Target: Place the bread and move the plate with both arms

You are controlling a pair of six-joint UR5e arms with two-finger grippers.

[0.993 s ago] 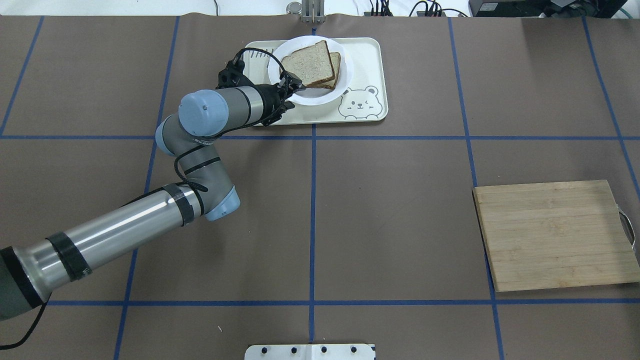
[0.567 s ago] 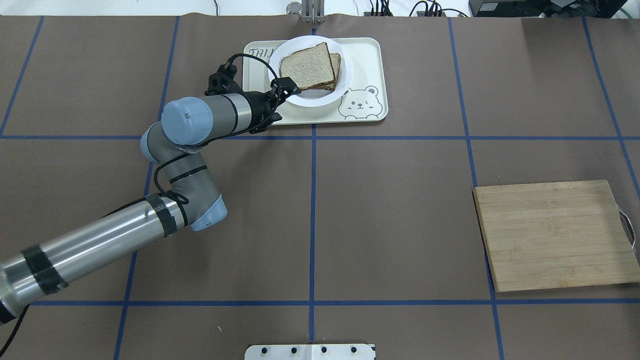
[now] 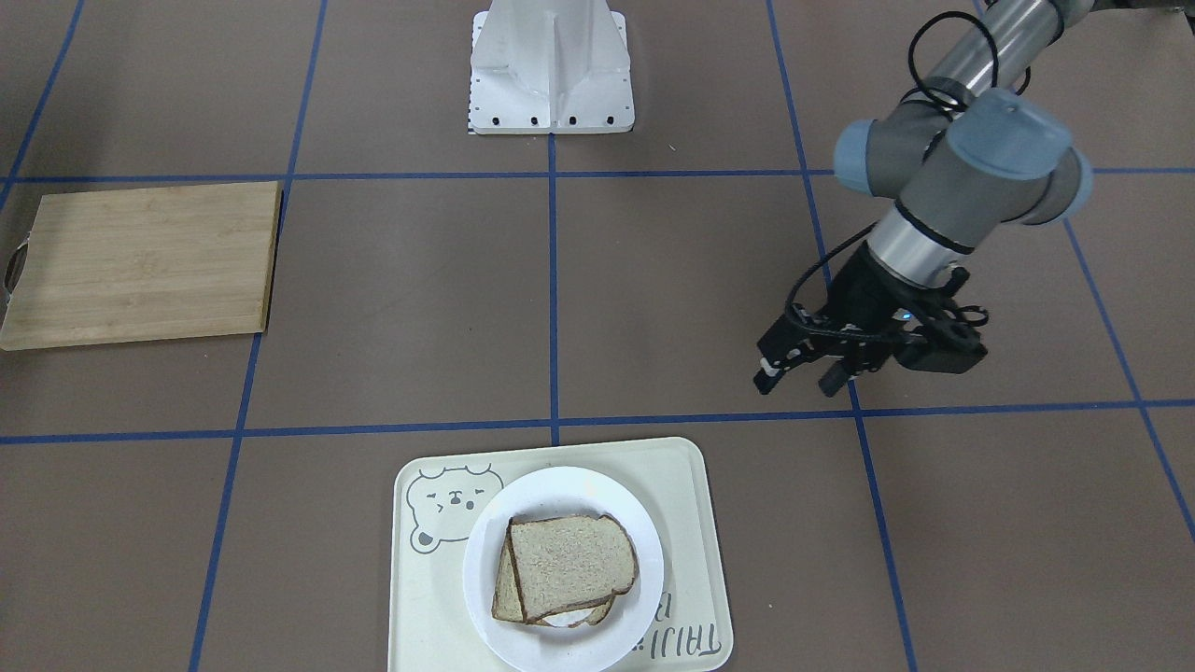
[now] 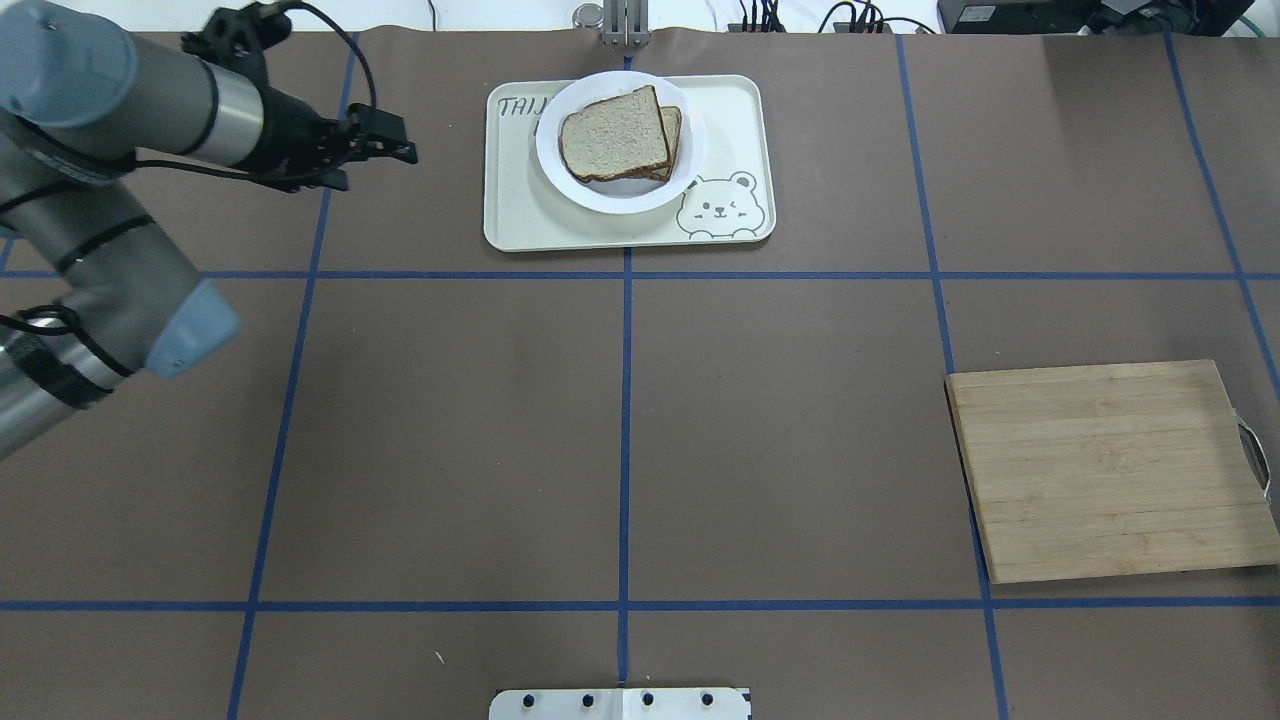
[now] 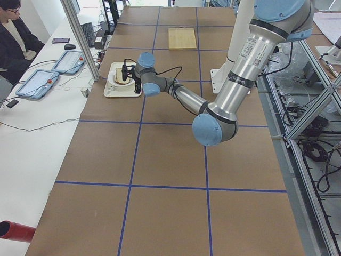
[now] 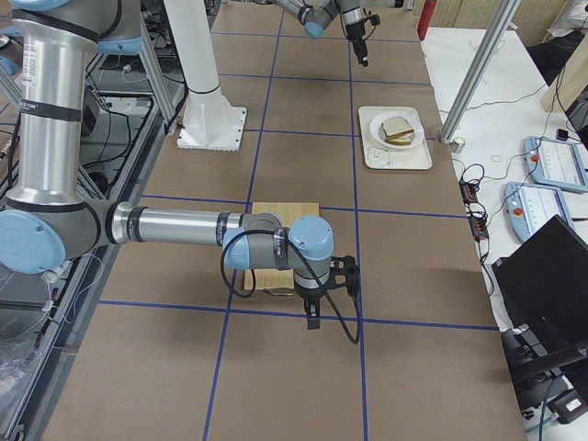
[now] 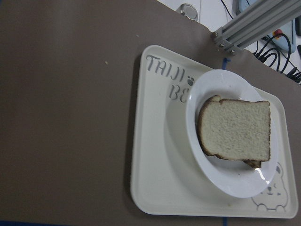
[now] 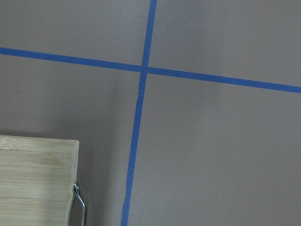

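The bread (image 4: 612, 135), a plain slice with a dark crust, lies on top of another slice on the white plate (image 4: 620, 200). The plate sits on the cream bear tray (image 4: 730, 110). Bread (image 3: 569, 565) and plate (image 3: 560, 485) also show in the front view, and the left wrist view shows the bread (image 7: 235, 129) on the plate (image 7: 225, 84). My left gripper (image 4: 400, 140) is open and empty, well to the left of the tray, above the table (image 3: 795, 381). My right gripper (image 6: 312, 312) shows only in the right side view, past the cutting board's handle end; it is open and empty.
A wooden cutting board (image 4: 1110, 470) with a metal handle lies at the right; its corner shows in the right wrist view (image 8: 33, 183). The robot's white base plate (image 3: 551, 65) is at the near edge. Blue tape lines grid the brown table cover.
My left arm has pulled back from the plate's edge, far to the left and up. The bread stays on the plate. Plate and tray have not moved.
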